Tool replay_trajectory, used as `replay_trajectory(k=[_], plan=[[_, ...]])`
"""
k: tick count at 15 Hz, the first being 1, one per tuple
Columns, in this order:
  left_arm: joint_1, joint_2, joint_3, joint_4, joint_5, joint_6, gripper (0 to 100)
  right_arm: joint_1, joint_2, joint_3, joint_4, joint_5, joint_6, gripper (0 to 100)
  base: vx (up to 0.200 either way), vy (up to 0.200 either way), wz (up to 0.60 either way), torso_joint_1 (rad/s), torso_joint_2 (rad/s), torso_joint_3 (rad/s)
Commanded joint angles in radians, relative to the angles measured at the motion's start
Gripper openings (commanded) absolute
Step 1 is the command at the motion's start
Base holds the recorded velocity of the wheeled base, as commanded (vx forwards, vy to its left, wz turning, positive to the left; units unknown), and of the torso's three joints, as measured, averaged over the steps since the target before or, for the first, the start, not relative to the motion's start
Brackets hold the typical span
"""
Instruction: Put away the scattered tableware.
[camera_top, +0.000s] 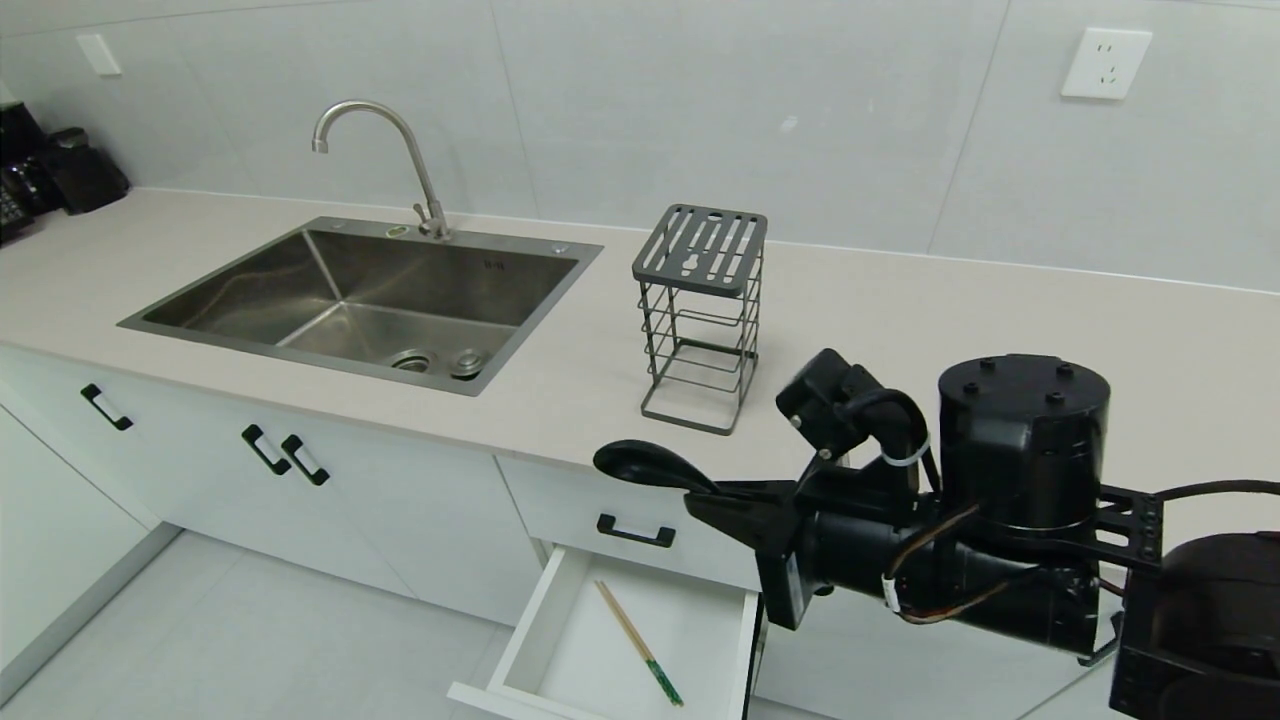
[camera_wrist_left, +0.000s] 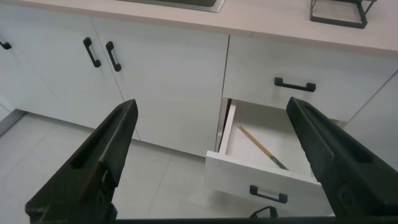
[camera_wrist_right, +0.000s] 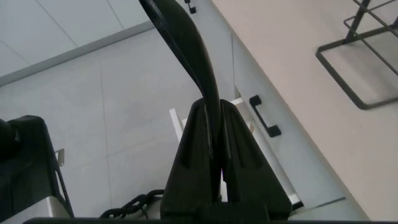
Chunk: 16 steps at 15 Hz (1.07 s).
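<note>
My right gripper (camera_top: 735, 500) is shut on the handle of a black spoon (camera_top: 645, 465), held out level at the counter's front edge, above the open white drawer (camera_top: 555, 630). In the right wrist view the spoon (camera_wrist_right: 183, 43) sticks out from between the closed fingers (camera_wrist_right: 193, 149). A pair of chopsticks (camera_top: 640, 645) with green tips lies inside the drawer, and the left wrist view has the chopsticks (camera_wrist_left: 261, 147) in the drawer (camera_wrist_left: 261, 177) too. My left gripper (camera_wrist_left: 214, 162) is open in front of the cabinets, off to the drawer's left, with nothing between its fingers.
A grey wire rack (camera_top: 700, 315) stands on the counter behind the spoon. A steel sink (camera_top: 370, 300) with a faucet (camera_top: 405, 160) lies to the left. White cabinet doors with black handles (camera_top: 285, 455) run below the counter. A closed drawer front (camera_top: 635, 530) sits above the open one.
</note>
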<state>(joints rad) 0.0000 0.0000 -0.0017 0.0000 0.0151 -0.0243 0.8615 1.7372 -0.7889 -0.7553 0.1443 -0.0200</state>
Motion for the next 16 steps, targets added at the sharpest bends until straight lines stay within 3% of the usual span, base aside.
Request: replay_trajectory(k=[1,13,16], plan=[[0.0,0.0,0.0,0.0,0.0,0.0,100,0.04,0.081,-0.064,-0.004,0.0,0.0,0,0.0,0.0,0.0,0.0,0.0,0.0],[0.002,0.0,0.0,-0.002,0.0,0.0,100,0.056,0.185,-0.184,0.083,0.037,-0.087,0,0.0,0.0,0.0,0.0,0.0,0.0],[0.0,0.0,0.0,-0.002,0.0,0.0,100,0.056,0.186,-0.202,0.088,0.038,-0.146,0,0.0,0.0,0.0,-0.165,0.32,0.168]])
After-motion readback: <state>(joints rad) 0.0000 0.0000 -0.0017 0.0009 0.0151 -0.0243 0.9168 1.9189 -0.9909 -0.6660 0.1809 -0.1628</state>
